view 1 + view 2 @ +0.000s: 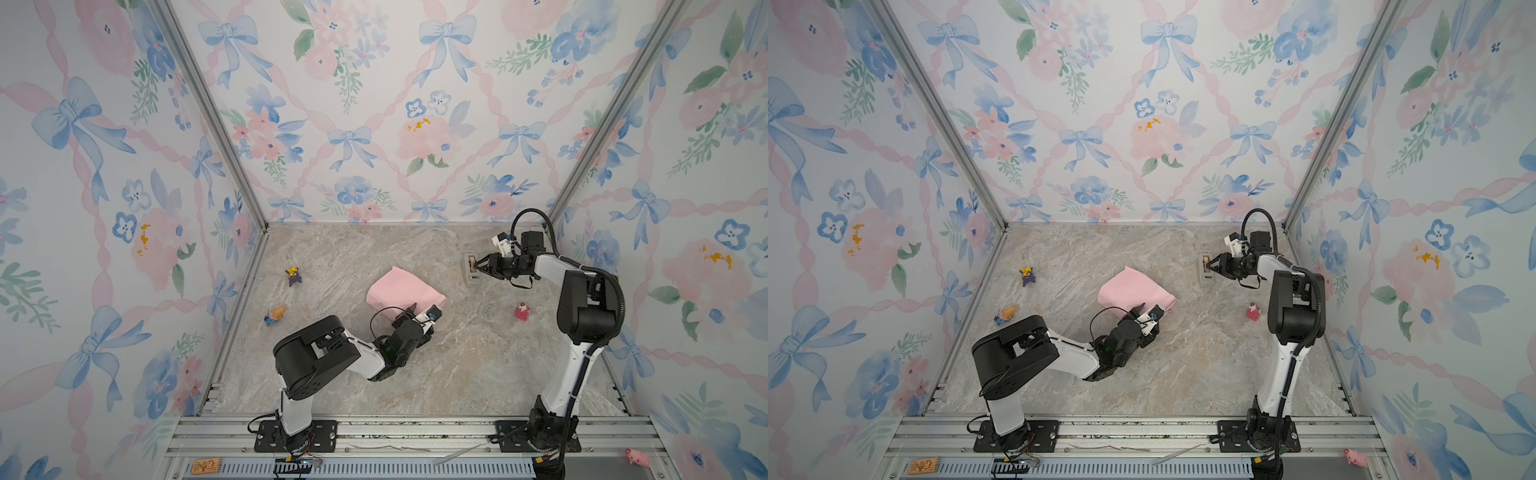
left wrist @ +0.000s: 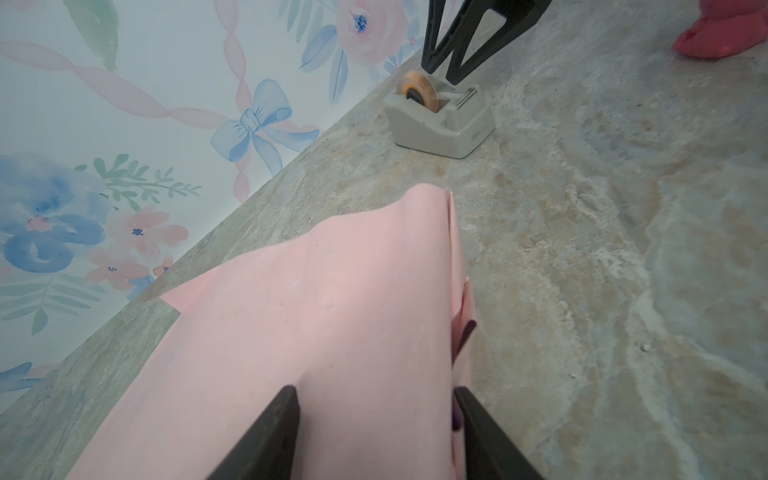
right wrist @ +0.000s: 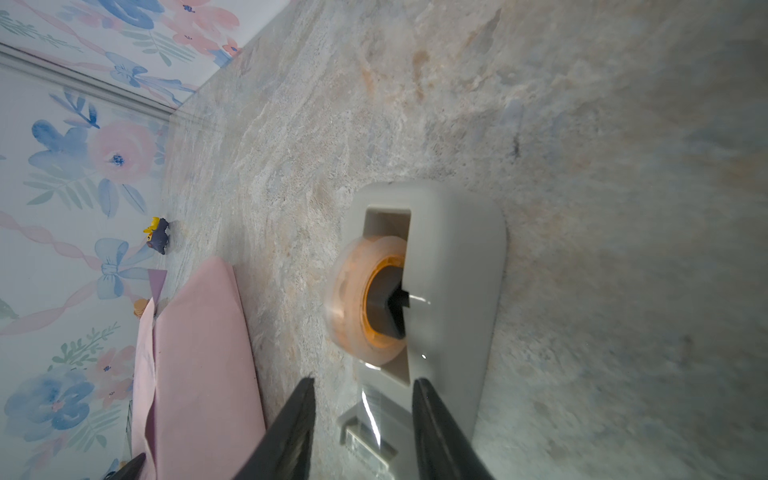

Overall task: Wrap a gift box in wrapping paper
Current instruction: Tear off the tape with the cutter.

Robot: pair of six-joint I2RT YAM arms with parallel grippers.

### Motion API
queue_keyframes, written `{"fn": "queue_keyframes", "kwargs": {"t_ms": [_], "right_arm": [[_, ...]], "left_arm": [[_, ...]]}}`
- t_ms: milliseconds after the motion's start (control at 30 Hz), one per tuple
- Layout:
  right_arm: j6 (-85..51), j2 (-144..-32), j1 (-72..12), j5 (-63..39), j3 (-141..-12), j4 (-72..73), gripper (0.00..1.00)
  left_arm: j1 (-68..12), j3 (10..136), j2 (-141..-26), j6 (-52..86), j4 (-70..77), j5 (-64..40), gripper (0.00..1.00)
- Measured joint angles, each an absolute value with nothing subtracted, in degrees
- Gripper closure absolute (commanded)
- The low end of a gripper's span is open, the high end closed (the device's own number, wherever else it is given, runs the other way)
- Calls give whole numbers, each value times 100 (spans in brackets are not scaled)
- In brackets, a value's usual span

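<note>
Starting with the wrapping paper: lies near the middle of the surface, folded over itself into a plump parcel, pale pink side out, with a sliver of lilac showing at one edge in the left wrist view. No sight of the gift box in any view; presumably inside the folds, though cannot confirm that.

Clamped, by the look of it, across the near end of the parcel by the left end effector, with one finger pressing into the pink top and its partner against the layered edge. Looks like a hold meant to stop the folds springing open.

Well apart, toward the far right of the surface: the grey tape dispenser, upright, with an orange-cored roll in its cradle. Poised at the cutter end, the right end effector, jaws apart, straddling the clear tape tail without pinching it yet.

Judging by all this: taping of the seam in hand, first wrap already made. Calls next for closing on the tape tail, drawing out a length, tearing it against the cutter, then carrying it to the parcel and pressing it across the overlapping edge. Calls also for a firm left-side hold throughout, to prevent unfolding of thin, creased paper.

Scattered about: small toy figures, none in the way.
</note>
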State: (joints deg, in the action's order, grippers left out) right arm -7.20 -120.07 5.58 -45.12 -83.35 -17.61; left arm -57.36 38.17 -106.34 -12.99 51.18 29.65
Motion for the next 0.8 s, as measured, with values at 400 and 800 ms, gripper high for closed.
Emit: {"fn": "queue_keyframes", "kwargs": {"t_ms": [400,800], "right_arm": [[-296,-12304,558,-4737,-8715,-2432,61],[165,-12613,545,-4779,-9286,-3371,65]], "left_arm": [[-5736,3822,-10637,-1297,5116,2963,40],[-5736,3826,-10637,-1297,5113,2965,40]]}}
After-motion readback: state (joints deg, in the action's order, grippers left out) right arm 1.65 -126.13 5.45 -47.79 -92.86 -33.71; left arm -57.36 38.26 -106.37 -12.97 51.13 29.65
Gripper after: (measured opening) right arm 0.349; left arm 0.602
